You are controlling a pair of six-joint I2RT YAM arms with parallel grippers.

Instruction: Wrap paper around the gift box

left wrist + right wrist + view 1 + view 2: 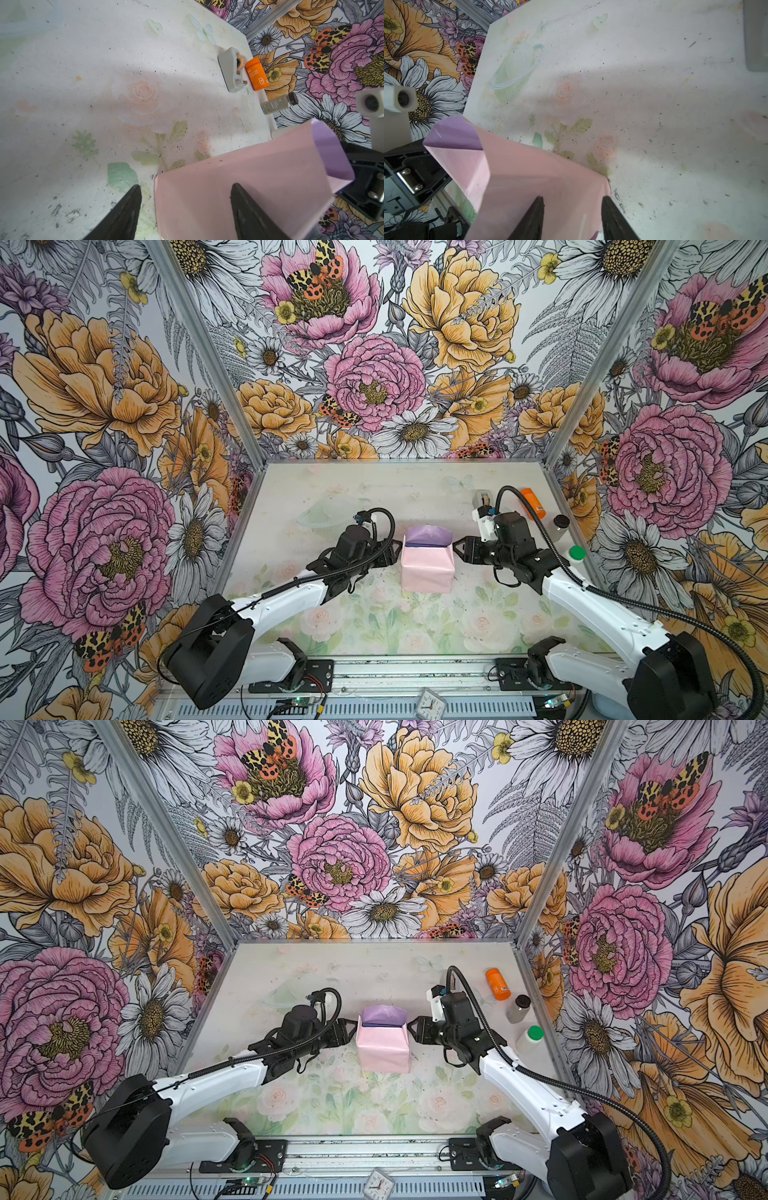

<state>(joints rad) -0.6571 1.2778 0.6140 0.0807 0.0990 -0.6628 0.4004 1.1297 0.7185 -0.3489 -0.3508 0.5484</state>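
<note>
The paper stands folded around the gift box at the table's middle, pale pink outside. Its lilac flap stands up on the far side. Only a thin navy strip of the gift box shows under that flap. My left gripper is at the parcel's left side, open. In the left wrist view the left gripper has one finger over the paper and one over the table. My right gripper is at the parcel's right side. In the right wrist view the right gripper stands open against the paper.
A grey tape dispenser, an orange bottle, a clear bottle with a dark cap and a white bottle with a green cap stand along the right wall. A small clock lies at the front rail.
</note>
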